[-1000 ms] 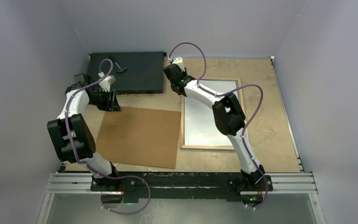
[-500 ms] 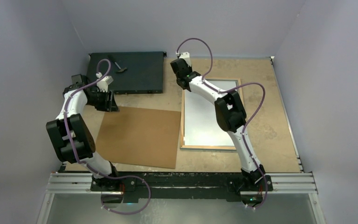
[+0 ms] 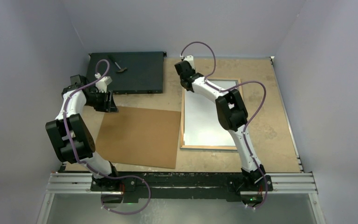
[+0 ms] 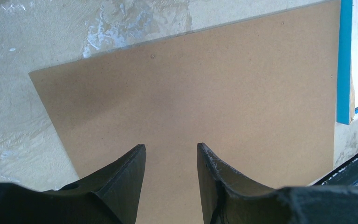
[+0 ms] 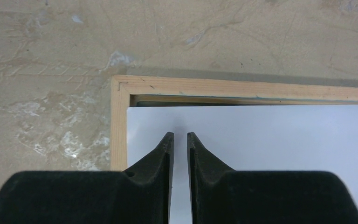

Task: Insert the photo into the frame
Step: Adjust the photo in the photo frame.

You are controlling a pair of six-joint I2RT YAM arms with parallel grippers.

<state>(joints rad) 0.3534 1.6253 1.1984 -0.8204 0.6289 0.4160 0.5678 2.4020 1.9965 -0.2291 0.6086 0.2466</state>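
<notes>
The left hand (image 4: 170, 147) hovers well to the left of the frame (image 3: 182, 122), over the far left corner of the brown fibreboard backing panel (image 3: 140, 137). Its fingers are spread, with only the panel's surface showing between them. Beyond it, left of the frame's far end, a flat black box (image 3: 130, 74) lies on the desk (image 3: 270, 121). The panel lies flat with its right edge just beside the frame's left rail.

The frame lies back up, showing bare light wood from overhead. Only the left wrist view catches a light blue strip along the frame's side. The photo (image 3: 205, 116) lies inside the frame with its white back upward, so the printed side is hidden.

The right hand (image 5: 180, 136) hovers above the photo near the frame's far left corner. Its fingers are almost pressed together, leaving a thin slit, and pinch nothing that shows. Its wrist view alone shows the corner joint and a dark gap between the photo's far edge and the far rail.
</notes>
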